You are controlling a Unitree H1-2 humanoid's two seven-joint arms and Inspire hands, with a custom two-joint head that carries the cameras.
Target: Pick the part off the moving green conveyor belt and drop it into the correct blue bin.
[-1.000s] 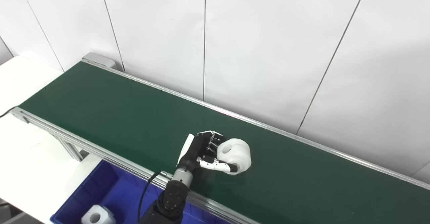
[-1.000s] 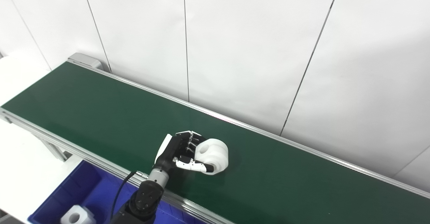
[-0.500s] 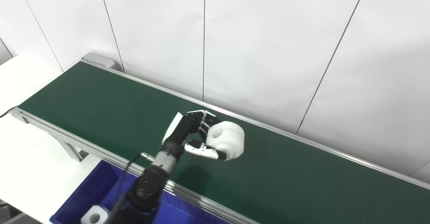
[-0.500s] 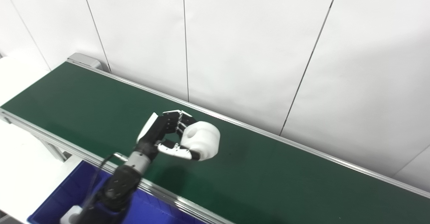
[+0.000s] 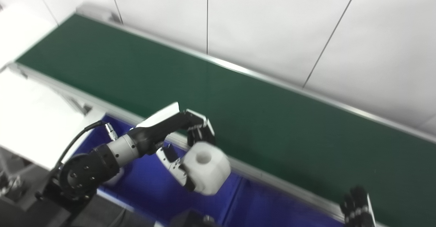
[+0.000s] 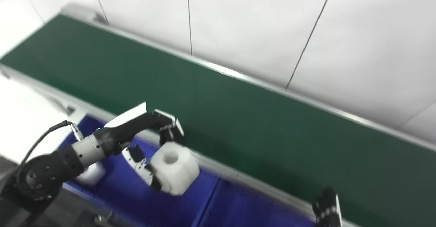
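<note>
My left hand [image 5: 175, 129] is shut on a white blocky part [image 5: 205, 168] with a round hole in its top. It holds the part in the air, just past the near rail of the green conveyor belt [image 5: 272, 118] and above the left blue bin [image 5: 146, 186]. The fingers wrap the part's far side and the thumb presses its near side. Only the dark fingertips of my right hand [image 5: 356, 208] show, at the bottom right edge beside the belt's rail; its pose is unclear.
Another white part [image 6: 89, 174] lies in the left bin, partly hidden behind my left wrist. A second blue bin [image 5: 272, 210] adjoins on the right, past a divider. White wall panels stand behind the belt, and a white table surface [image 5: 30, 125] lies at left.
The left hand lifted the part off the belt and carried it toward me, over the blue bin. The camera tilted down, so the scene shifted up and the right fingertips came into view.
</note>
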